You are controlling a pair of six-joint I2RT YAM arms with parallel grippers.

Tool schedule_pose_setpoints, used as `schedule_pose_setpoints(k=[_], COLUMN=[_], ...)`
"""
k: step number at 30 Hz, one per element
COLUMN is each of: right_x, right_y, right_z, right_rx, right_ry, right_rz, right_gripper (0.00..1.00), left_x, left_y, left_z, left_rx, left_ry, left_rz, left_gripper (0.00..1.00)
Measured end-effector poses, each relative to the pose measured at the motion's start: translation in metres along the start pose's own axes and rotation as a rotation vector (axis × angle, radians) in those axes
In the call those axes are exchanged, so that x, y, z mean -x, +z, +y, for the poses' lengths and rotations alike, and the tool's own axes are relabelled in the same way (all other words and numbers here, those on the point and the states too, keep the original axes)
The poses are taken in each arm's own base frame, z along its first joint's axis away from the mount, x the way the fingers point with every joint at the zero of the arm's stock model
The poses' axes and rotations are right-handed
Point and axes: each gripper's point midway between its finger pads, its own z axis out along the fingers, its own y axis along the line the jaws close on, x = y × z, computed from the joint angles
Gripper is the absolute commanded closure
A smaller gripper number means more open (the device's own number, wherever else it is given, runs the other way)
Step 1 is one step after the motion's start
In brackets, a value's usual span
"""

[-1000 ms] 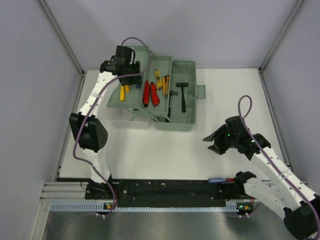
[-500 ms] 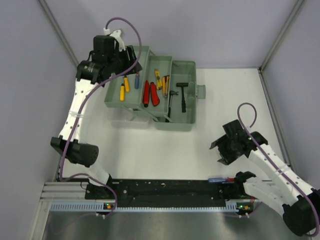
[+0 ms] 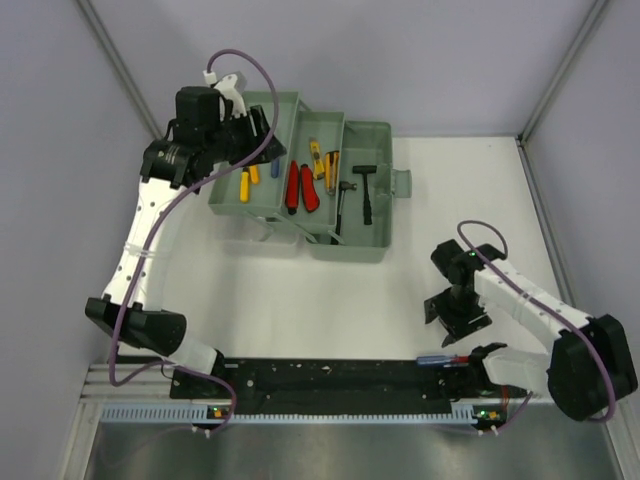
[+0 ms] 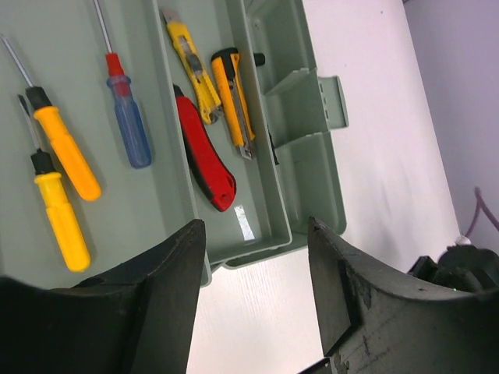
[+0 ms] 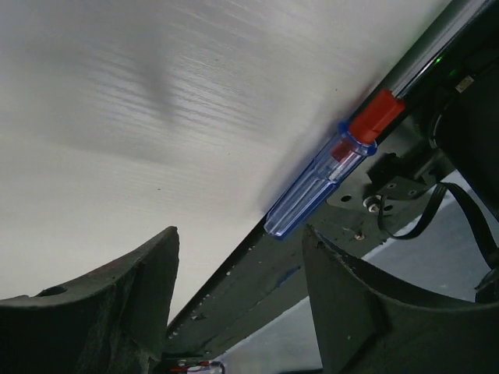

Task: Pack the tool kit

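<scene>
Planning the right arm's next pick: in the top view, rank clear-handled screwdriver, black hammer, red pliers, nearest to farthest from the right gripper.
1. Clear-handled screwdriver, on the base plate by the right gripper.
2. Black hammer, right compartment of the toolbox.
3. Red pliers, farther left in it.

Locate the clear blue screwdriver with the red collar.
Top view, right side: the clear blue screwdriver lies at the table's near edge along the black rail, just below the right gripper.
</scene>
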Motion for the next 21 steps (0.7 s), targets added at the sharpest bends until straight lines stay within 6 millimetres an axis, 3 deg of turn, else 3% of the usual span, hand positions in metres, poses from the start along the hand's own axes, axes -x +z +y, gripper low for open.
schedule_pose_setpoints(k=[8, 13, 21], right_x=[-0.008, -0.012, -0.021], right_y=[0.007, 0.004, 0.017], right_z=[-0.009, -0.011, -0.026], right_rx=[-0.133, -0.105, -0.156], right_ry=[0.014, 0.065, 0.098], right_rz=[0.029, 0.017, -0.006], right_gripper=[0.41, 0.43, 0.45], left_x=[-0.030, -0.029, -0.030], left_y=[0.009, 0.003, -0.001], left_z=[0.002, -0.003, -0.012], left_rx=[-0.036, -0.058, -0.112], left_ry=[-0.022, -0.017, -0.011], left_rz=[0.086, 0.077, 0.073], left_gripper=[0.41, 0.41, 0.41])
